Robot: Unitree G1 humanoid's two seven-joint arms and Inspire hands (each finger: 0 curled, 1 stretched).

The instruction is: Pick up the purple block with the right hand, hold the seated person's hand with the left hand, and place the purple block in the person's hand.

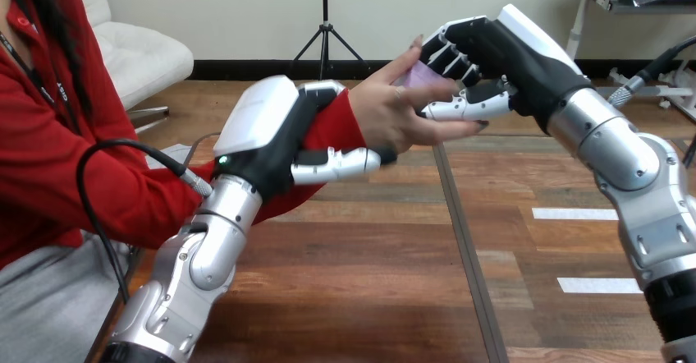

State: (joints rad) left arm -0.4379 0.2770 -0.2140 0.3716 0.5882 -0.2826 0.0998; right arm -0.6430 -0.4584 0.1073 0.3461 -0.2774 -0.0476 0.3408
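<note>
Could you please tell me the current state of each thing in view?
left robot hand: open, by the person's wrist.
right robot hand: shut on the purple block.
purple block: pinched, touching the person's hand.
person's hand: open, raised.

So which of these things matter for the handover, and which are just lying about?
In the job: purple block, right hand, left hand, person's hand.
Lying about: white tape strips on the table.
</note>
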